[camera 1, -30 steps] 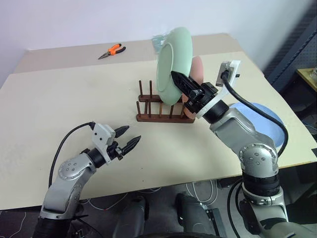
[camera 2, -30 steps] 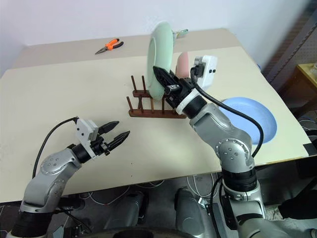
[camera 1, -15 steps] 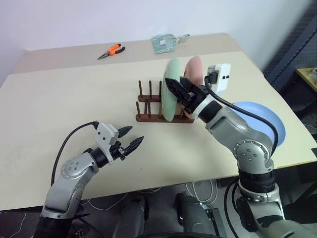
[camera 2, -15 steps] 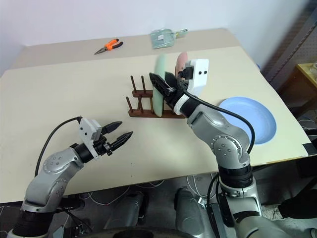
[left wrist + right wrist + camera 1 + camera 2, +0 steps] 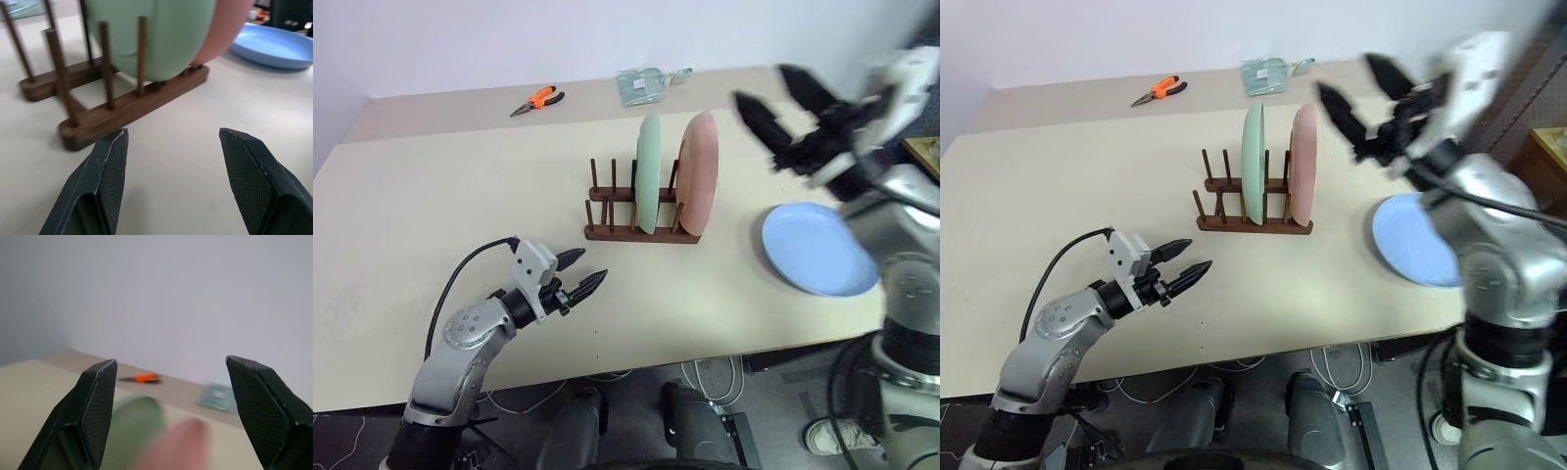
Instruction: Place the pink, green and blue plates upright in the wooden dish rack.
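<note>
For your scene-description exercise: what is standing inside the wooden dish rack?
The wooden dish rack holds the green plate and the pink plate, both upright between pegs. Their lowest edges are hidden by the rail.

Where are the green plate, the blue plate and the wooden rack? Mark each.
green plate [image 5: 649,172], left eye view, its rim.
blue plate [image 5: 818,250], left eye view, its centre.
wooden rack [image 5: 617,233], left eye view, its near rail.

A pale mint green plate [image 5: 649,174] and a pastel pink plate [image 5: 699,174] stand in the dark brown wooden rack [image 5: 626,231] on a plain cream table [image 5: 440,206], and a light blue plate [image 5: 818,249] lies to the right. Far left lie pliers [image 5: 536,99] with orange handles, and beside them a pale teal packet [image 5: 642,84]. Both grippers, left [image 5: 584,282] and right [image 5: 781,106], have black fingers with a fine cross-hatched pattern on the pads [image 5: 247,169].
</note>
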